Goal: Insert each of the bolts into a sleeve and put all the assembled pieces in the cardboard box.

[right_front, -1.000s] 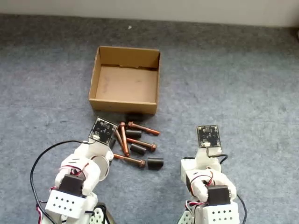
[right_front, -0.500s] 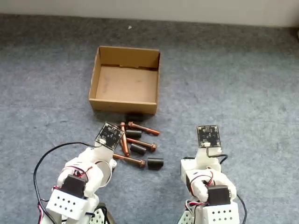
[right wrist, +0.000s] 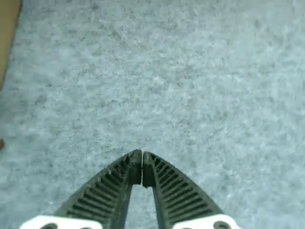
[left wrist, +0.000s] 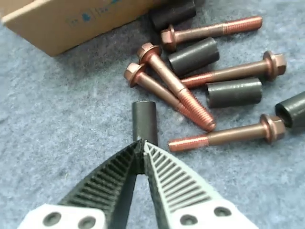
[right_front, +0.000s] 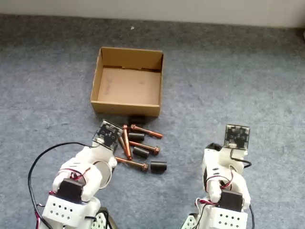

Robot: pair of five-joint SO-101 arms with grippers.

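The tabletop (right wrist: pixel 190 71) under me is covered in grey cloth, felt-like, matt and a little fuzzy, and the box (right_front: pixel 127 87) is plain brown cardboard with a dull, papery face. The bolts (left wrist: pixel 174 93) are copper-coloured metal with a soft sheen, smooth on the shanks and ridged with thread at the ends; the sleeves (left wrist: pixel 233 92) are dark, smooth and matt. My left hand (left wrist: pixel 139 143) and right hand (right wrist: pixel 142 153) have black, ribbed, matt plastic fingers (left wrist: pixel 174 179) on smooth white plastic.
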